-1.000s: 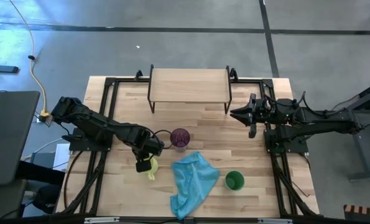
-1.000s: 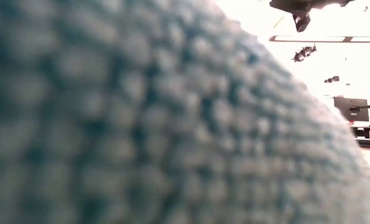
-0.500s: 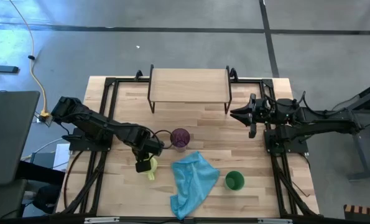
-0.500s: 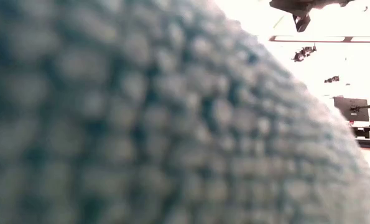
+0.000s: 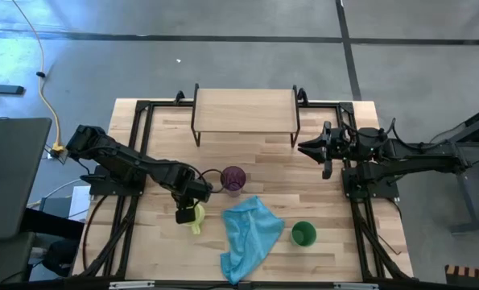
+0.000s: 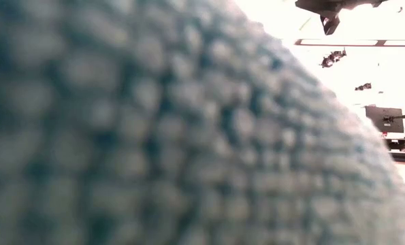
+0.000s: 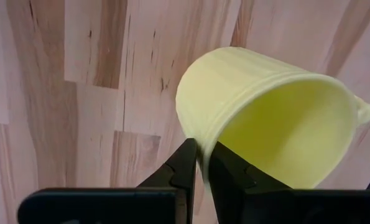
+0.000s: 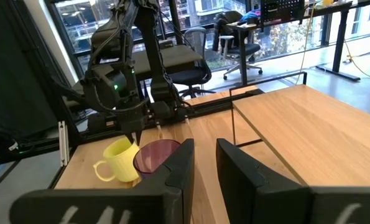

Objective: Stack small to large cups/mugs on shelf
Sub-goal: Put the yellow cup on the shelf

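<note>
Yellow-green mug (image 7: 278, 118) tilted, rim pinched by left gripper (image 7: 200, 163), just beside purple cup (image 5: 233, 178). Right gripper (image 8: 203, 163), fingers slightly parted and empty, waits beside shelf (image 5: 245, 110).

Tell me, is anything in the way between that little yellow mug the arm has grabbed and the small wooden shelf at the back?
The left gripper is shut on the rim of the yellow mug. The purple cup stands just beside it, toward the shelf, close to the route, so the mug must go over or around it. Beyond that, bare table.
</note>
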You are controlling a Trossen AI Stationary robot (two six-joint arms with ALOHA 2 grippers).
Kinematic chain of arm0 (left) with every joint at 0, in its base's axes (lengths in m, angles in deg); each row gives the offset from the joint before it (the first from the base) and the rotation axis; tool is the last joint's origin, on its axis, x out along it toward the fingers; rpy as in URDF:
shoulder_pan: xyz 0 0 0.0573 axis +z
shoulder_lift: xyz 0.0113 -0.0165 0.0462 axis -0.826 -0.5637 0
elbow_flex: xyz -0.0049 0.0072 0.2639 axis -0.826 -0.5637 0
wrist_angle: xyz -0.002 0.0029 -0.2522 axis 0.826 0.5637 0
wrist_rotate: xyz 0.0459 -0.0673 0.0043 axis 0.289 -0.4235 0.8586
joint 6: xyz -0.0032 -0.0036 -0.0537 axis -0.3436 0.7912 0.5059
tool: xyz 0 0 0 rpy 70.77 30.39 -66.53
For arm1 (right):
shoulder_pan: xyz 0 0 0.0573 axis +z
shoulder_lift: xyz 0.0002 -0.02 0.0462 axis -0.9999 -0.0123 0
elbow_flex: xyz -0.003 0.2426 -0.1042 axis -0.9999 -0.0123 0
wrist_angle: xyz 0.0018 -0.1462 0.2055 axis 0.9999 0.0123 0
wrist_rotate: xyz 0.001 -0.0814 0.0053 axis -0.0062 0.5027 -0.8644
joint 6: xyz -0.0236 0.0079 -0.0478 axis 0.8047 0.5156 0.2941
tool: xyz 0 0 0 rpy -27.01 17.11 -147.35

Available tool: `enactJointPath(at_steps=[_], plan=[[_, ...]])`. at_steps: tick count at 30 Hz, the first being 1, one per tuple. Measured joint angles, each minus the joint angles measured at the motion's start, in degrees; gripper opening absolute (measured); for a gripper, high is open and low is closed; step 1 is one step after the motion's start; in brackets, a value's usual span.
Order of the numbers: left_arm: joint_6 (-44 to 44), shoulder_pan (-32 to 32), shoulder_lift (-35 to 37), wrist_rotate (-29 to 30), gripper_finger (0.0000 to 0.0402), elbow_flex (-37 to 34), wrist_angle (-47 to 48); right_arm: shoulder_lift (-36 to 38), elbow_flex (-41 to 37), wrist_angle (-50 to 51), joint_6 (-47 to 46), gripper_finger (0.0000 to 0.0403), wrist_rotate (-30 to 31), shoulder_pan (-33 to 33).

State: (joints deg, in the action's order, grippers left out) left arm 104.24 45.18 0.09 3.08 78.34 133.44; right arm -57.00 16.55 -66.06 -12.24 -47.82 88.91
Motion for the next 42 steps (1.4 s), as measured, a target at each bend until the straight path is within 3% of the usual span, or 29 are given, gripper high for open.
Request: enactJointPath(at_steps=[35, 42], plan=[[-2.3, 0.0, 0.0, -3.5, 0.0029, 0.0, -1.6, 0.0, 0.0, 0.0, 0.0, 0.0057, 0.0, 0.0], [-2.2, 0.0, 0.0, -3.3, 0.0084, 0.0, -1.7, 0.0, 0.0, 0.0, 0.0, 0.0057, 0.0, 0.0]])
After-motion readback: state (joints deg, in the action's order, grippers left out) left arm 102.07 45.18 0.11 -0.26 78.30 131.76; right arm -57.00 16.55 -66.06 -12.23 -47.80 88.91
